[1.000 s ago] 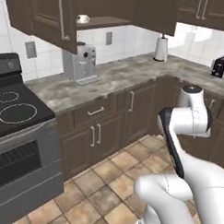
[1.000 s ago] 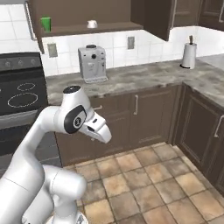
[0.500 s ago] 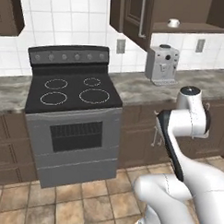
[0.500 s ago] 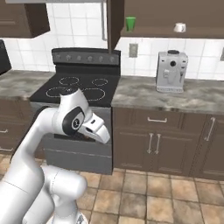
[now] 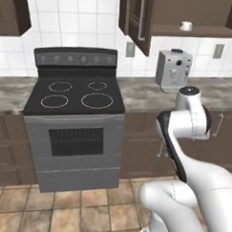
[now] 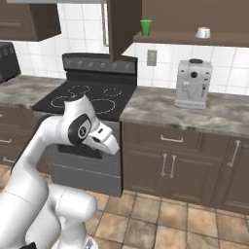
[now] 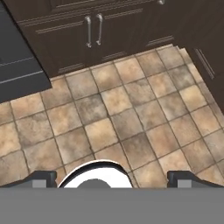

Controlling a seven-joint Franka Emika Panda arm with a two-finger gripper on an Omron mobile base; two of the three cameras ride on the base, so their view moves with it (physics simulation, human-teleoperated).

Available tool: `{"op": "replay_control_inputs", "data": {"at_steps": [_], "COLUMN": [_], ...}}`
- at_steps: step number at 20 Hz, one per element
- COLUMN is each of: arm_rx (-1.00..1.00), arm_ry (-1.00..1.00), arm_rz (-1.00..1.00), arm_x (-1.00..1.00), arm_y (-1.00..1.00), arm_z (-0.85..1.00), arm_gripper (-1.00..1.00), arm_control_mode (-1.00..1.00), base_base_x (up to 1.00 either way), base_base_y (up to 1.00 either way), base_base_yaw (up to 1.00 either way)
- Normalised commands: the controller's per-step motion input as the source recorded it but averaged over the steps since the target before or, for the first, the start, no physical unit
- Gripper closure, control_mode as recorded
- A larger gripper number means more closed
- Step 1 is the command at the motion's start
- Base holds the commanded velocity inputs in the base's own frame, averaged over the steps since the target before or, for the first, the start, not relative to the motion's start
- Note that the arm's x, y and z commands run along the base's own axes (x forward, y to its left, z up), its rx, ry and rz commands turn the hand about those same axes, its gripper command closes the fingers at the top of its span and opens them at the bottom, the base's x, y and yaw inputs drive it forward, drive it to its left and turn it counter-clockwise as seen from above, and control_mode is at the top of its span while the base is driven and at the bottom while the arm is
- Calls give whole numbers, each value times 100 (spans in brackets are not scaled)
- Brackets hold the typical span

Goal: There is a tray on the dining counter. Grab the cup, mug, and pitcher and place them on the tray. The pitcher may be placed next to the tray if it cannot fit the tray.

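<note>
The green cup [image 6: 146, 26] stands on an open wall shelf above the counter, right of the stove. Further right on the same shelf sits the white mug [image 6: 203, 32], also seen in the left base view [image 5: 186, 26]. My gripper [image 7: 112, 179] is open with nothing between its fingertips [image 7: 41, 178]. It hangs low in front of the base cabinets, pointing down at the tiled floor, well below and apart from the shelf. The tray, the dining counter and the pitcher are out of view.
A black stove [image 5: 75, 99] stands between dark base cabinets [image 6: 170, 163]. A grey coffee machine [image 6: 193, 83] sits on the marbled counter [image 6: 155, 104] under the shelf. A wall cabinet's door [image 6: 124, 29] hangs open left of the cup. Tiled floor [image 7: 118, 113] lies below.
The whole picture has shifted as the base turned: the stove and coffee machine now sit further right in both base views. The arm keeps its folded pose and the gripper stays open.
</note>
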Motion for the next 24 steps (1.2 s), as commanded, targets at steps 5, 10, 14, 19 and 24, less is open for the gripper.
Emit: {"op": "replay_control_inputs", "data": {"at_steps": [5,10,14,19,24], "arm_rx": [0,0,0,0,0], "arm_ry": [0,0,0,0,0], "arm_rz": [0,0,0,0,0], "arm_x": [0,0,0,0,0], "arm_y": [0,0,0,0,0], "arm_z": [0,0,0,0,0], "arm_gripper": [-100,-100,-100,-100,-100], "arm_control_mode": [100,100,100,100,100], "base_base_x": [14,12,37,46,67], "base_base_y": [-72,-72,-65,-52,-31], "base_base_yaw": [7,5,1,0,12]}}
